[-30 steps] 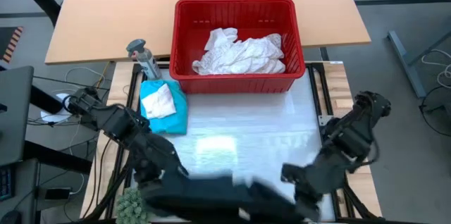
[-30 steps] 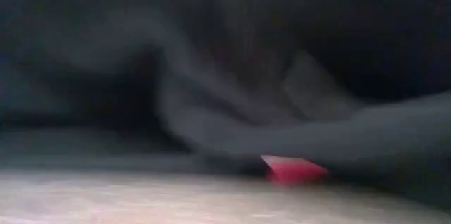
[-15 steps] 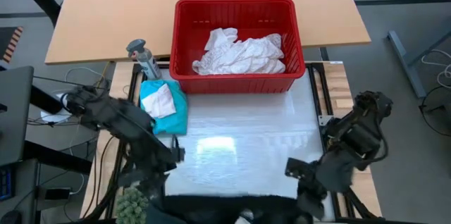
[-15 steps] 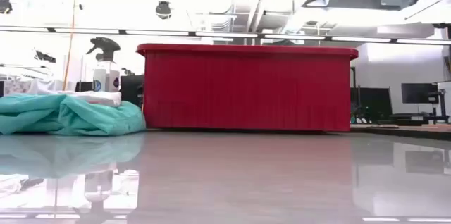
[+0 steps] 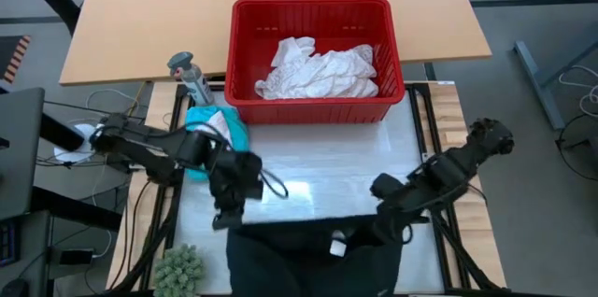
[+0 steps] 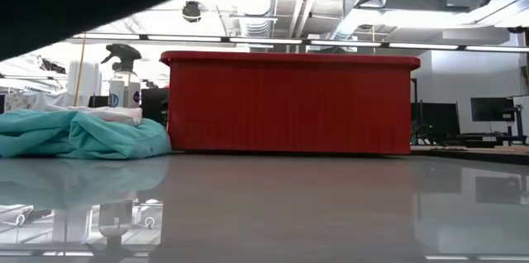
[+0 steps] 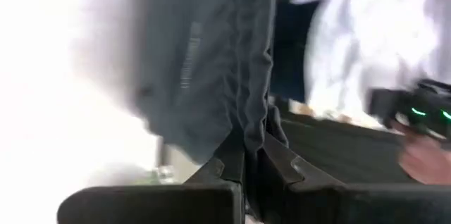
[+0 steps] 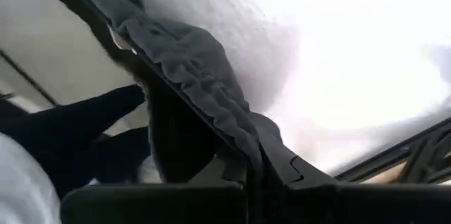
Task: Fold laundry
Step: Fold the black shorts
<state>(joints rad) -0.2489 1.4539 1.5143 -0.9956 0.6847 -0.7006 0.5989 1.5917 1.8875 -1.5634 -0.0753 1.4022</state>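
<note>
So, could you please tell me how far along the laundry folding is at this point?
Done: a teal garment with a white piece on top lies beside the red basket. In hand: the left gripper and right gripper, jaws shut, each hold an edge of the black garment, stretched between them at the table's near edge. Left: the white laundry in the basket.

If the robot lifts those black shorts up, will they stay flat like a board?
Probably not. The black shorts already sag between the left gripper and right gripper, so they look floppy. The bunched waistband suggests soft, light cloth.
</note>
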